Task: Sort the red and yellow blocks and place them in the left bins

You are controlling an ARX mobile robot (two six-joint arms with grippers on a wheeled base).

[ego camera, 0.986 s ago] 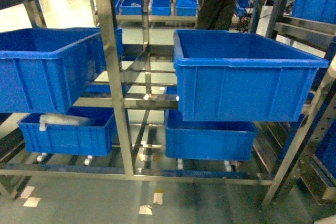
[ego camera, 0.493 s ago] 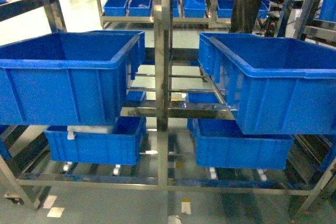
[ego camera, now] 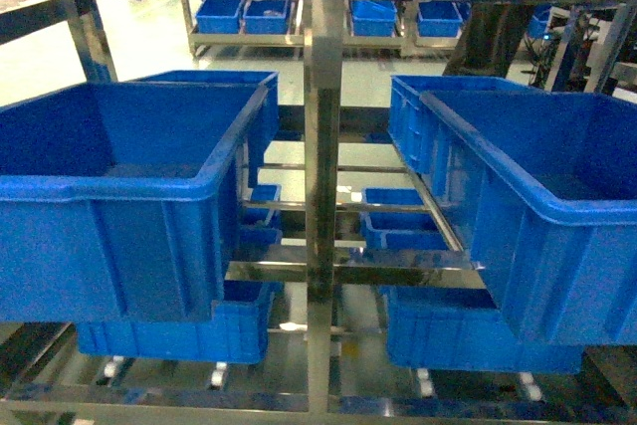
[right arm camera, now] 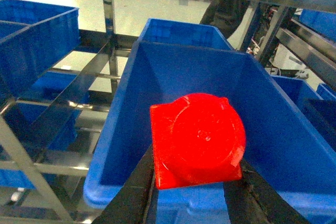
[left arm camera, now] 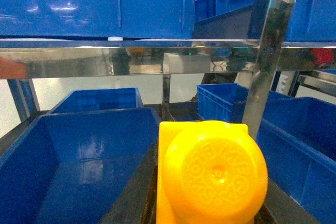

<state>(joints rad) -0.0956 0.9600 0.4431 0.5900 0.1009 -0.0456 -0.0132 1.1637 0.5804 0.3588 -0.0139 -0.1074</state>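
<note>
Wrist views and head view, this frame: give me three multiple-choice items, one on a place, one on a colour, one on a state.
1. Where is the red block in the right wrist view?
A. lying on the floor
B. above a blue bin, held up
C. on a steel rail

2. What colour is the block filling the left wrist view?
A. green
B. white
C. yellow

3. What state is the upper left bin in, seen from the head view?
A. open-topped, no blocks visible inside
B. closed with a lid
C. tipped on its side

Key: 1 B, the right gripper clamps it over the bin's near rim. 2 C, its round stud is bright yellow. 3 A, only bare blue walls show.
</note>
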